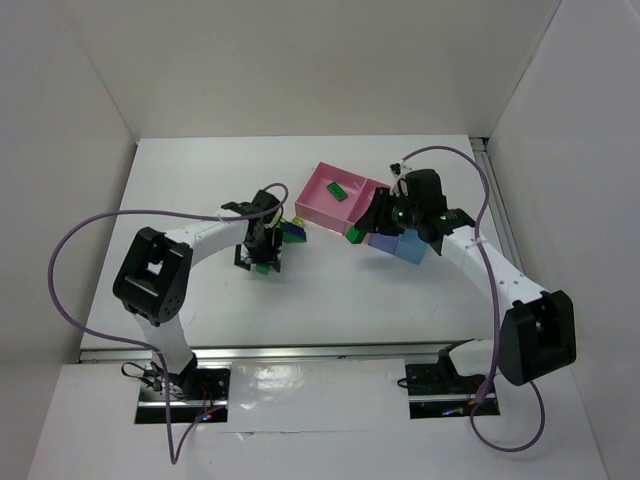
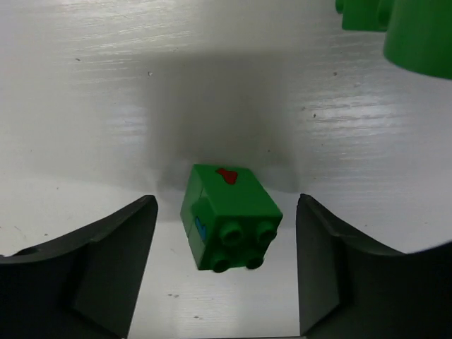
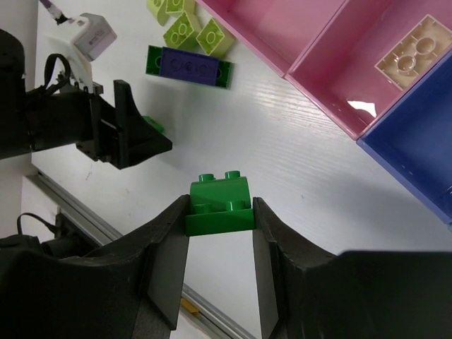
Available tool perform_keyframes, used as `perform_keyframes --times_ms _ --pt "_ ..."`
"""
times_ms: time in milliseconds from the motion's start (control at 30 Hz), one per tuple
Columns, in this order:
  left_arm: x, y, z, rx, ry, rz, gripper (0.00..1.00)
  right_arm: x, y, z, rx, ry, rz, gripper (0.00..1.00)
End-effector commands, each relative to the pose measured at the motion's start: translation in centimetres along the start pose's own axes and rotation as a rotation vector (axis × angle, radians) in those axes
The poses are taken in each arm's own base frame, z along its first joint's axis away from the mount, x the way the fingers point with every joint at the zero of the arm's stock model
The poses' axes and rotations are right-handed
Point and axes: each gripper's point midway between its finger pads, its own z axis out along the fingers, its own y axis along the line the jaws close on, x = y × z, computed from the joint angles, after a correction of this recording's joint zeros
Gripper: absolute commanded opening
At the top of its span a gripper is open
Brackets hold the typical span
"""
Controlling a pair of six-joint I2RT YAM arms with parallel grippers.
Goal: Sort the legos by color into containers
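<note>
Two green bricks sit at the grippers, one to each arm. The right gripper (image 1: 362,226) is clamped on a green brick (image 3: 220,206). Its fingers (image 3: 166,261) press the brick's two sides, and the studs point away from the wrist. In the top view this brick hangs just beside the near corner of the pink tray (image 1: 318,205), over bare table (image 1: 200,170).

The left gripper (image 1: 261,258) stands apart from the trays, with its jaws part open. Between them lies the marked brick (image 2: 229,215) (a red blot on its upper face, a blue patch on one side). There is a gap on either side, so neither finger touches it. It rests on the table on its side, with four studs facing the wrist camera. A bright green shape (image 2: 417,32) at the top right of that view is too blurred to name.

Between the two grippers is a loose cluster. It holds three yellow-green bricks (image 3: 187,27) close together and, just beside them, a long brick (image 3: 189,66) that is dark blue on top with green at both ends.

One more green piece, the tray brick (image 1: 337,191), lies inside the pink tray toward its far side. In the right wrist view a beige brick (image 3: 413,53) lies in a second pink compartment, which adjoins the blue tray (image 3: 424,162). The light-blue tray (image 1: 412,250) shows at the end of the row, partly under the right arm.
</note>
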Motion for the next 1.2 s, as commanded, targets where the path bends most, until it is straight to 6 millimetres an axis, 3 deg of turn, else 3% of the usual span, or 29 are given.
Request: perform_keyframes --times_ms 0,100,233,367,400,467,500,600,633,967,1167 --pt "-0.4 -0.3 0.1 -0.013 -0.004 0.032 0.83 -0.3 0.3 -0.8 -0.012 -0.015 -0.024 0.3" --pt "-1.1 -0.4 -1.4 -0.008 -0.014 0.058 0.94 0.0 0.7 -0.7 -0.038 0.009 -0.029 0.3" --pt "-4.4 -2.2 -7.6 0.117 -0.157 0.136 0.91 0.1 2.7 -1.3 -0.165 0.036 -0.079 0.3" --pt "-4.3 -9.0 -14.8 0.595 -0.287 0.352 0.91 1.1 5.7 -2.2 -0.376 0.094 -0.122 0.3" --pt "-2.8 -11.4 -17.0 0.792 -0.263 0.417 0.94 1.6 6.8 -2.8 -0.458 0.116 -0.135 0.3" --pt "-1.7 -12.9 -18.2 0.935 -0.254 0.452 0.94 1.9 7.7 -3.3 -0.527 0.13 -0.144 0.3" --pt "-1.1 -14.4 -19.9 1.064 -0.254 0.477 0.9 1.9 8.5 -3.8 -0.58 0.134 -0.153 0.3" --pt "0.2 -15.8 -20.7 1.208 -0.229 0.495 0.9 2.5 8.9 -4.1 -0.625 0.167 -0.142 0.3" --pt "-0.2 -16.4 -21.3 1.226 -0.258 0.502 0.9 2.6 8.9 -4.1 -0.632 0.177 -0.148 0.3" --pt "0.5 -18.1 -20.1 1.258 -0.221 0.545 0.87 2.9 9.4 -4.6 -0.682 0.202 -0.164 0.31" --pt "-0.1 -18.7 -19.6 1.264 -0.22 0.528 0.78 3.3 9.6 -4.8 -0.708 0.217 -0.15 0.31"
